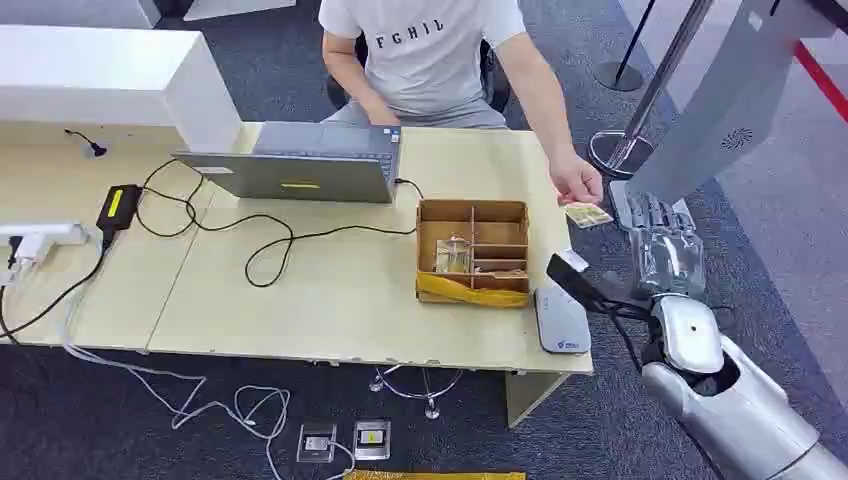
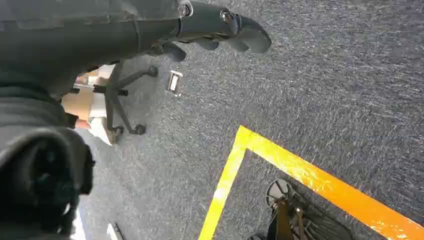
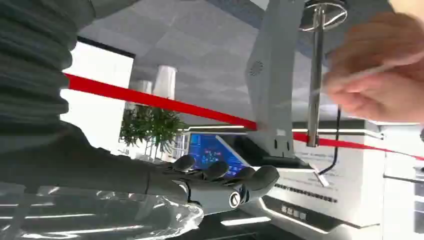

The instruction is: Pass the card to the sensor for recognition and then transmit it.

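Beside the surface (image 1: pixel 350 300): card (image 1: pixel 587 214) held in a person's hand (image 1: pixel 577 184).
Right robot hand (image 1: pixel 660 235) flat, fingers spread, holding nothing, just beside the card. Left robot hand (image 2: pixel 220 30) curled, holding nothing.

you see the right hand (image 1: pixel 665 240) held out flat past the table's right edge, fingers apart, nothing in it. just above it a person's hand (image 1: pixel 577 184) holds the card (image 1: pixel 587 214), near the fingertips but apart from them. on the table (image 1: pixel 330 300) the sensor (image 1: pixel 560 318) lies beside a cardboard box (image 1: pixel 472 251), with a laptop (image 1: pixel 300 165) further back.
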You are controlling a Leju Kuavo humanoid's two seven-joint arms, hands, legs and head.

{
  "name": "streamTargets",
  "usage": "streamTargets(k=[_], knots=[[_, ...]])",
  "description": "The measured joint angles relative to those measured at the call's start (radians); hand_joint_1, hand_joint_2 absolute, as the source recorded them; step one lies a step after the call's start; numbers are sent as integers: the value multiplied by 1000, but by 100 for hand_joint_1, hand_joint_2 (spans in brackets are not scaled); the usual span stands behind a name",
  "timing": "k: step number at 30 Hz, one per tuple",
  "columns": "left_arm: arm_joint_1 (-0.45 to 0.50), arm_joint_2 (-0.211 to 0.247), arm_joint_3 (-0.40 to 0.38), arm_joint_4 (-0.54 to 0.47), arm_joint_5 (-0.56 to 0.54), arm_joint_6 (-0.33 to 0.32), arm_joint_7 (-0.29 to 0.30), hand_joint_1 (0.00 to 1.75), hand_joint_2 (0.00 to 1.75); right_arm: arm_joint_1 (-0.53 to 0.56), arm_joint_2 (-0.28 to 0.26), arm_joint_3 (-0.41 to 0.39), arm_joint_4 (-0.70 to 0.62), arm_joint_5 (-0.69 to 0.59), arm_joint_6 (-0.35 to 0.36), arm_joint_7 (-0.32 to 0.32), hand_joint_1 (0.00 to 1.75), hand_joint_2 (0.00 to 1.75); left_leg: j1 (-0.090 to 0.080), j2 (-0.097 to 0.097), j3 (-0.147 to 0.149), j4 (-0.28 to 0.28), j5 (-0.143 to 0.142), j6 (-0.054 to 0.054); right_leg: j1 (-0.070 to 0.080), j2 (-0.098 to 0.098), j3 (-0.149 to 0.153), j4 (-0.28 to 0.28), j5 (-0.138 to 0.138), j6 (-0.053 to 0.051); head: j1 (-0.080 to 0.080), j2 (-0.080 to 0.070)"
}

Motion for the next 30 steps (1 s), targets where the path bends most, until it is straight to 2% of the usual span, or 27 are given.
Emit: streamTargets(k=[10, 12, 13, 17, 30], knots=[[0, 0, 0, 0, 1, 0, -2, 0, 0, 0, 8, 19, 8, 3, -6, -2, 0, 175, 0, 0, 0, 0, 0, 0, 0, 0, 0, 0, 0, 0, -1, 0], [1, 0, 0, 0, 5, 5, -13, 0, 0, -5, 26, 35, 29, 9, -38, -16, 0, 175, 0, 0, 0, 0, 0, 0, 0, 0, 0, 0, 0, 0, 0, 0], [1, -1, 0, 0, 5, 19, -10, 0, 0, -17, 58, 43, 64, 13, -65, -35, 175, 175, 0, 1, 0, 0, 0, 0, 0, 0, 0, 0, 0, 0, 0, 0], [1, -3, 0, 0, 4, 22, 5, 0, 0, -21, 85, 50, 85, -5, -82, -44, 175, 175, 0, 0, 0, 0, 0, 0, 0, 0, 0, 0, 0, 0, 0, 0], [2, -8, 0, 0, -2, 41, 6, 0, 0, -15, 106, 49, 134, -36, -140, -52, 175, 175, 0, 1, 0, 0, 0, 0, 0, 0, -1, 0, 0, 0, 0, 0]])
